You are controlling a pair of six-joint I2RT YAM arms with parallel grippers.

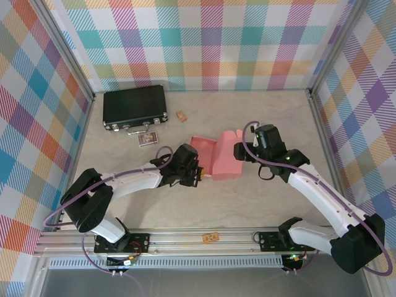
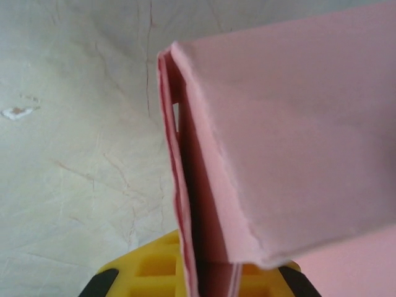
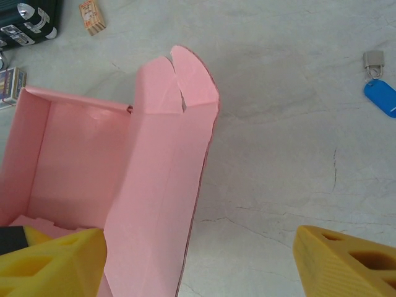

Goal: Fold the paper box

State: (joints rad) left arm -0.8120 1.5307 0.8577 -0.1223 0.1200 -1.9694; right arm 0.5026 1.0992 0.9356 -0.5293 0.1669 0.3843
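- Left wrist view: the salmon-pink thin card paper box [image 2: 291, 124] is so close that it runs off the right and bottom edges. Its overall shape can't be read there.
- The yellow ribbed fingers [image 2: 148, 269] of the left gripper [image 1: 197, 174] are cut off at the bottom edge and partly behind the card.
- Right wrist view: the black hard case [image 3: 25, 18] and a small printed card pack [image 3: 9, 83] are clipped by the frame's top-left corner and left edge. The box's near end is hidden behind the yellow finger at the picture's left.
- Top view: the box's near-left corner is covered by the left gripper, so the contact spot is not visible.
- The box lies mid-table [image 1: 247, 204] between the two grippers. It has an open shallow tray on the left and one long panel with two rounded tabs standing up on the right.
- Room: the marble-look surface is bare to the right of the box and in front of it. The case, a small tan block [image 1: 181, 116] and the pack sit well apart, back-left. A silver padlock [image 3: 373, 62] with a blue tag [image 3: 382, 98] lies well off to the right. Plaid walls [image 1: 210, 37] close in three sides.
- Left gripper: jaws closed, pinching a thin wall of the box at its near-left end.
- Right gripper [image 3: 198, 253]: jaws wide apart, holding nothing. The upright panel stands between its fingers, right against one and well clear of the other. I can't tell whether it actually touches.
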